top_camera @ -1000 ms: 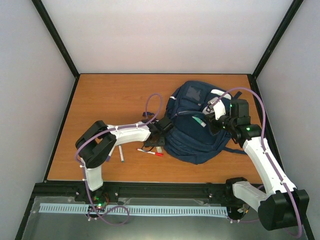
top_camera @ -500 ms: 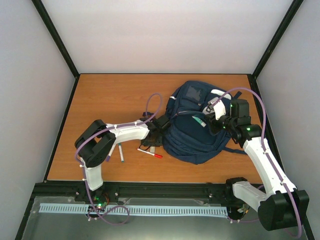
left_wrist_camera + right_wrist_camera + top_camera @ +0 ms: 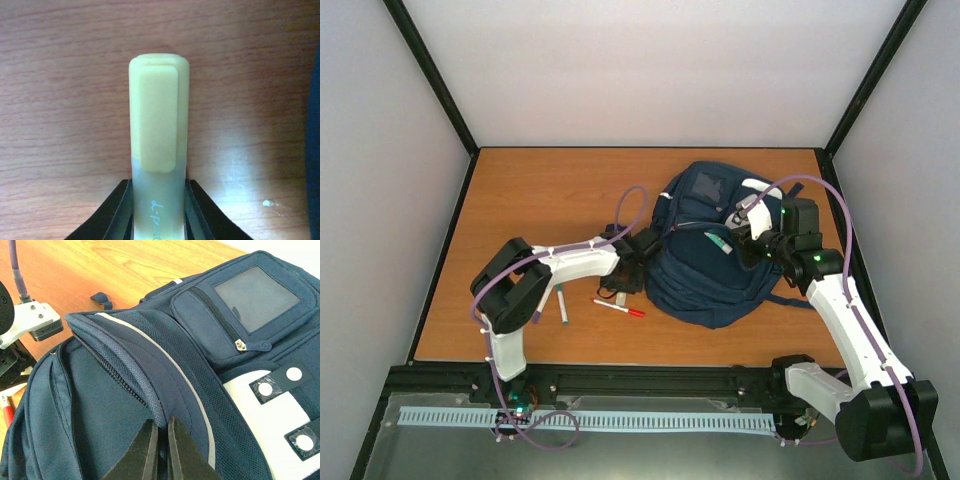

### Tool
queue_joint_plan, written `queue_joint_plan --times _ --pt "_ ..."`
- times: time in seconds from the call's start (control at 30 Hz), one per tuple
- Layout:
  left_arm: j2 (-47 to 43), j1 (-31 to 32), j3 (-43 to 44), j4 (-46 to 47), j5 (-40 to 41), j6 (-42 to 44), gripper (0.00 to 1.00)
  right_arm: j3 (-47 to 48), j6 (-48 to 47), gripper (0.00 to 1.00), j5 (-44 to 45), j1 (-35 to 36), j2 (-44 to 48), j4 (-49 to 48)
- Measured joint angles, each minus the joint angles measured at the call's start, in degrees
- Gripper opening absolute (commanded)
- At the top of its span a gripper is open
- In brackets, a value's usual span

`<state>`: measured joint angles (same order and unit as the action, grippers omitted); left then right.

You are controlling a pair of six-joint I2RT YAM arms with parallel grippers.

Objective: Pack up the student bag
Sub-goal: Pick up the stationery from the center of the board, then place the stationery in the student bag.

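The student bag (image 3: 705,265) is a navy backpack lying on the wooden table at centre right; it also fills the right wrist view (image 3: 210,365). My right gripper (image 3: 748,240) is shut on the edge of the bag's opening flap beside the zipper, and shows in its own view (image 3: 161,440). My left gripper (image 3: 628,272) is at the bag's left side, shut on a pale yellow highlighter (image 3: 158,150) that it holds just above the table. The bag's inside is hidden.
A red-capped pen (image 3: 620,308) lies on the table in front of the left gripper. A second pen (image 3: 561,303) lies near the left arm's elbow. A small dark strap end (image 3: 102,298) lies on the wood beyond the bag.
My left gripper has moved a little away from the near edge and left with the highlighter. The right arm and the bag have hardly moved.
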<state>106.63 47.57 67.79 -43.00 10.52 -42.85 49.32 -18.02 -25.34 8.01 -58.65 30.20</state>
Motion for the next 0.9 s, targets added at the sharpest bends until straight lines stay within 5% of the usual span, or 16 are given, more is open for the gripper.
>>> queue_joint_plan --times 0.23,0.4,0.6,0.9 --pt "-1.6 0.0 6.5 -7.4 3.3 2.8 0.15 -0.3 -0.2 0.03 -0.9 -0.3 0.0 0.0" --pt "-11.6 -0.2 10.2 -8.0 -0.6 4.4 0.16 -0.4 -0.2 0.03 -1.7 -0.7 0.0 0.0" --pt "-21.3 0.3 4.4 7.6 -14.9 -1.2 0.14 -0.6 -0.1 0.03 -3.1 -0.8 -0.4 0.0" --pt "-14.2 6.1 -1.2 27.3 -21.4 -13.4 0.1 -1.0 -0.1 0.03 -5.0 -0.9 -0.5 -0.4"
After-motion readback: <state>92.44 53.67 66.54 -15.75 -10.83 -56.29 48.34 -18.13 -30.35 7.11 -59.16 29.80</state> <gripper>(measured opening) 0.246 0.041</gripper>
